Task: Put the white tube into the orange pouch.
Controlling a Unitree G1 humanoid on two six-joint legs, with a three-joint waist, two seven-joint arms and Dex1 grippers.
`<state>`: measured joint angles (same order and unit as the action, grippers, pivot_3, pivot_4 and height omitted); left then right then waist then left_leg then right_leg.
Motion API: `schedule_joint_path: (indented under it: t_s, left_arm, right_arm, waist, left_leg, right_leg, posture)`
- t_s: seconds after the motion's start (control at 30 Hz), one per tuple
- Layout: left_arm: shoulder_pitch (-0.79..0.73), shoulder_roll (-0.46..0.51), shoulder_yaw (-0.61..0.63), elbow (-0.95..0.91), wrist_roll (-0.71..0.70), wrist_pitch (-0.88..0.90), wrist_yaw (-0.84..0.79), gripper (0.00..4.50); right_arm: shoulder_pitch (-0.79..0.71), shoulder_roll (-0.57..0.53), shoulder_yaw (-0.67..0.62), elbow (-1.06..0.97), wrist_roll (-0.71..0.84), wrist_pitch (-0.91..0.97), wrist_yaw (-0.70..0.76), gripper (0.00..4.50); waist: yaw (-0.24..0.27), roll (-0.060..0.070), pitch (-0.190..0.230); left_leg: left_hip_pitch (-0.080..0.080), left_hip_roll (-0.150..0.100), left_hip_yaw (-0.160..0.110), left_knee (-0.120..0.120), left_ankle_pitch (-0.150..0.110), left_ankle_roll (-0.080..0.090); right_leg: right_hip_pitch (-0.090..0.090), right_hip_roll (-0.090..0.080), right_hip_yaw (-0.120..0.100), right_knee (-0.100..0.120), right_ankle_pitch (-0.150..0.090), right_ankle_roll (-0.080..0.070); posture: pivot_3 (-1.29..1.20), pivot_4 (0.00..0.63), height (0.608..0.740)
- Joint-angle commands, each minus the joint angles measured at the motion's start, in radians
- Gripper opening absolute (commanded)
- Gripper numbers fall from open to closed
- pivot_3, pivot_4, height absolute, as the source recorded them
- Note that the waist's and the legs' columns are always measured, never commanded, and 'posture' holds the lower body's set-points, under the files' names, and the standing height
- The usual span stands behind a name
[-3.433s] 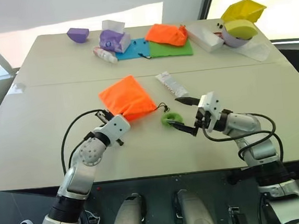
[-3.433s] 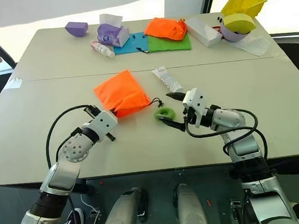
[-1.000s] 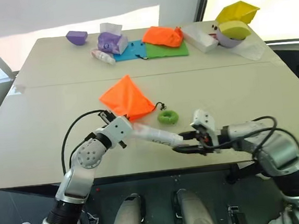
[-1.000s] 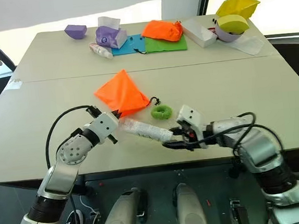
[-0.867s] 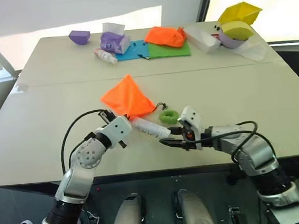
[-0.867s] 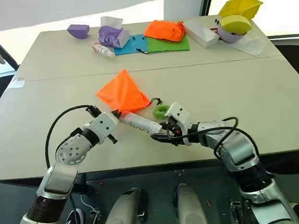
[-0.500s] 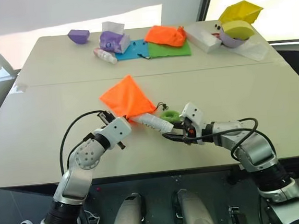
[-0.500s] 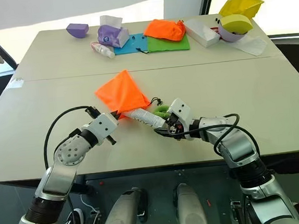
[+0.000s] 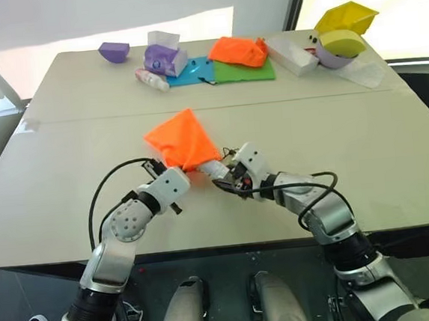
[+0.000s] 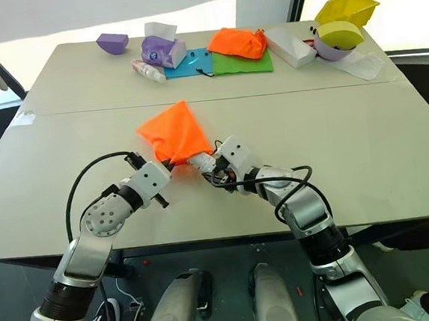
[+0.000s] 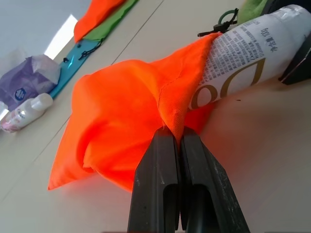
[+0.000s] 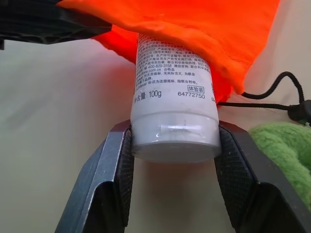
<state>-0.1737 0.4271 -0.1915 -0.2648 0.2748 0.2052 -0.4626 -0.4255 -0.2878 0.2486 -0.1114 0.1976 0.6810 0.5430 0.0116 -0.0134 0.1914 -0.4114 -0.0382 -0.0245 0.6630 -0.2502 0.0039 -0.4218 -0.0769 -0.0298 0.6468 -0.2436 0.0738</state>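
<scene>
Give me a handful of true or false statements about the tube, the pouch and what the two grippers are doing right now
1. The white tube is partly inside the orange pouch. True.
2. The right gripper holds the tube at its cap end. True.
3. The left gripper is open and clear of the pouch. False: it is shut on the pouch's edge.
4. The green ring is threaded over the tube. False: it lies on the table beside it.
5. The small pinkish bottle stands inside the pouch. False: it lies at the table's far side.
</scene>
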Motion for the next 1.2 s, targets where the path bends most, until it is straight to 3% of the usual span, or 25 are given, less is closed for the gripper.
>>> schedule_joint_path:
  t_s: [0.03,0.23,0.5,0.77,1.2]
  left_arm:
    - [-0.007,0.001,-0.004,-0.050,0.000,0.004,-0.006,0.00]
    - [-0.007,-0.014,-0.008,-0.052,-0.001,0.016,0.001,0.00]
    - [-0.026,-0.042,-0.011,-0.042,-0.005,0.036,0.007,0.00]
    - [-0.004,-0.029,-0.015,-0.043,-0.001,0.038,0.007,0.00]
    - [0.000,-0.033,-0.014,-0.045,-0.007,0.023,0.010,0.00]
  right_arm:
    - [-0.033,0.024,-0.037,-0.020,0.020,-0.013,-0.007,1.81]
    - [-0.043,0.082,0.026,-0.009,-0.002,-0.004,-0.020,1.81]
    - [-0.164,0.196,0.086,0.176,-0.102,-0.059,-0.091,1.81]
    - [-0.215,0.208,0.142,0.273,-0.171,-0.130,-0.065,1.81]
    - [-0.288,0.338,0.087,0.435,-0.171,-0.161,-0.082,1.81]
  waist:
    - [-0.001,0.000,0.000]
    - [-0.002,0.000,0.000]
    - [-0.013,0.000,0.000]
    - [-0.024,0.000,0.000]
    - [-0.026,0.000,0.000]
  left_leg:
    - [0.000,0.000,0.000,0.000,0.000,0.000]
    - [0.000,0.000,0.000,0.000,0.000,0.000]
    - [0.000,0.000,0.000,0.000,0.000,0.000]
    - [0.000,0.000,0.000,0.000,0.000,0.000]
    - [0.001,0.000,0.000,-0.001,0.000,0.000]
  right_leg:
    - [0.000,0.000,0.000,0.000,0.000,0.000]
    - [0.000,0.000,0.000,0.000,0.000,0.000]
    - [-0.001,0.001,0.000,0.002,0.000,0.000]
    - [-0.001,0.001,0.000,0.002,0.001,0.000]
    - [-0.003,0.001,0.000,0.003,0.001,0.000]
  posture:
    - [0.00,0.150,0.738]
    - [0.00,0.150,0.738]
    - [0.00,0.150,0.738]
    - [0.00,0.150,0.738]
    - [0.00,0.150,0.738]
